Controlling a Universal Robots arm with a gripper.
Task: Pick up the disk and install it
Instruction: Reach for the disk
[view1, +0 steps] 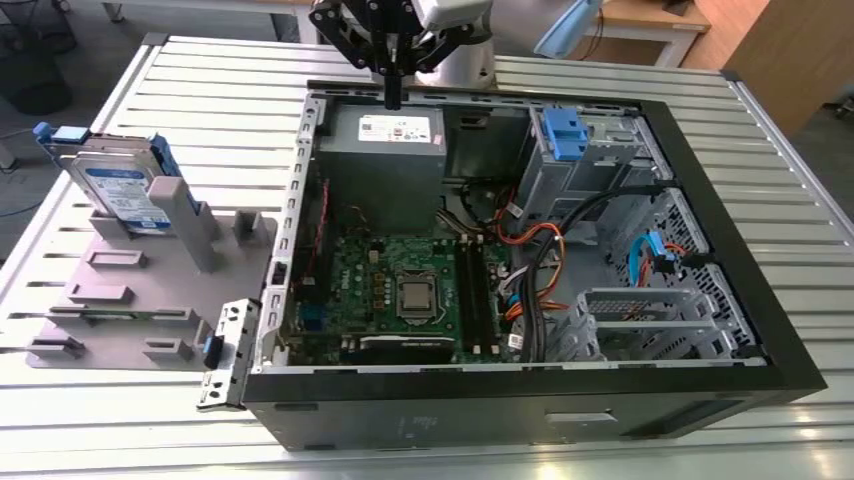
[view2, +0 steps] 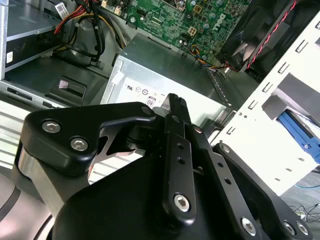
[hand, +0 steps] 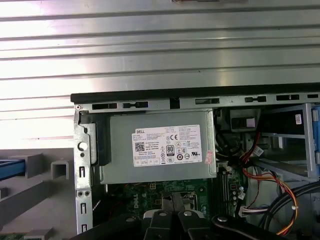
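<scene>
- The black two-fingered gripper (view1: 392, 98) hangs over the far edge of the open black desktop computer case (view1: 781, 365). The case lies on its side on the slatted silver metal table (view1: 200, 90).
- Its fingers look pressed together into one narrow tip with nothing between them. In the second wrist view the gripper (view2: 175, 102) has its own black linkage across much of the tip, so this reading rests mainly on the exterior view.
- The tip points down at the grey metal power supply box (view1: 387, 150) with a white sticker, and stays clear above it. In both wrist views the box (hand: 160, 150) (view2: 165, 70) lies just below the fingers.
- The disk (view1: 114, 185) is a flat silver hard drive with a blue-and-white label and a blue plastic carrier frame. It stands on edge in a grey plastic fixture (view1: 147, 300) on the table.
- The fixture sits outside the case, on the exterior view's left, and the disk is well apart from the gripper.
- A green motherboard (view1: 387, 280) lies on the case floor beside the power supply box.
- An upright grey metal bay (view1: 567, 150) with a blue plastic tab stands in the case on the exterior view's right of the box, with black and orange cables (view1: 534, 240) near it.
</scene>
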